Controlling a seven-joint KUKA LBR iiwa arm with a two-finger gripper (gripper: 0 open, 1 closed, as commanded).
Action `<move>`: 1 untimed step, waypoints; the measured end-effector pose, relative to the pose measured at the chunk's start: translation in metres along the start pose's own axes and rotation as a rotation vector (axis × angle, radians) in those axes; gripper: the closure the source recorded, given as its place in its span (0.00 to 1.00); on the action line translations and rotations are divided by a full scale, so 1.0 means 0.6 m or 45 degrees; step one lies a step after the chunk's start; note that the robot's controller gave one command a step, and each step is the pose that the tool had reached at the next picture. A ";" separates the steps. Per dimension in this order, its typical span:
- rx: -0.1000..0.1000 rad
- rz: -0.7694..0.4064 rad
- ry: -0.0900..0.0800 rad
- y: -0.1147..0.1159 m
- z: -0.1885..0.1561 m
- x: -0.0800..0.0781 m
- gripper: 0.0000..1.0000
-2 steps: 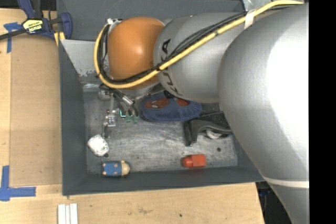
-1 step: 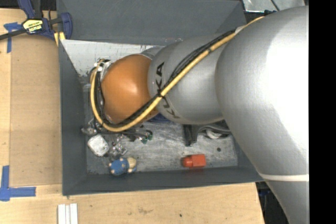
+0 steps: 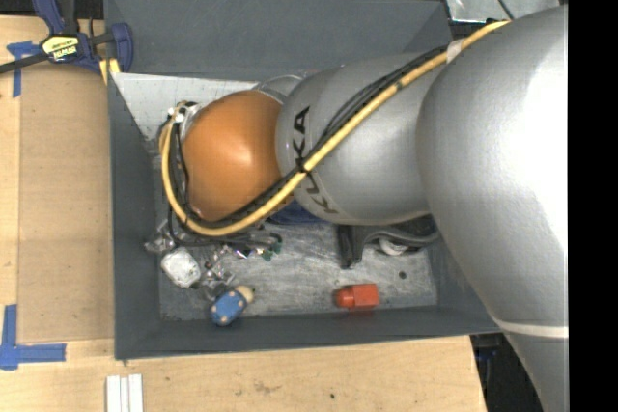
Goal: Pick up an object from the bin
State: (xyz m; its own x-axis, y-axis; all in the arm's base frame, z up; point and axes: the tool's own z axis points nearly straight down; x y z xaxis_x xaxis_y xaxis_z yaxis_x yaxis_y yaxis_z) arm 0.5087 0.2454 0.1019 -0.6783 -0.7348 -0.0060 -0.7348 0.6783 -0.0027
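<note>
Orange cover (image 3: 227,164) sits low over the heap (image 3: 217,256) at the bin's (image 3: 135,304) lower left, beside a white lump (image 3: 179,267), probably to pick there. Whether the gripper (image 3: 188,244) beneath is apart or together, I cannot tell.

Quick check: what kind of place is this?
Probably a robotics lab's bin-picking test cell: a KUKA arm reaches into a grey metal bin of small loose oddments, such as an orange-red block.

bin (image 3: 130,236): matt grey metal, scuffed floor | orange cover (image 3: 227,159): smooth, glossy | arm (image 3: 386,150): smooth silver sheen
</note>
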 end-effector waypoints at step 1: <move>-0.001 0.110 0.003 0.004 0.001 0.006 0.00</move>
State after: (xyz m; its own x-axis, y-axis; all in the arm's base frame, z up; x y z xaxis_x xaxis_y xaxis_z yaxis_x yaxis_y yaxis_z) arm 0.5048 0.2444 0.1014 -0.7392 -0.6735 -0.0037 -0.6735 0.7392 -0.0013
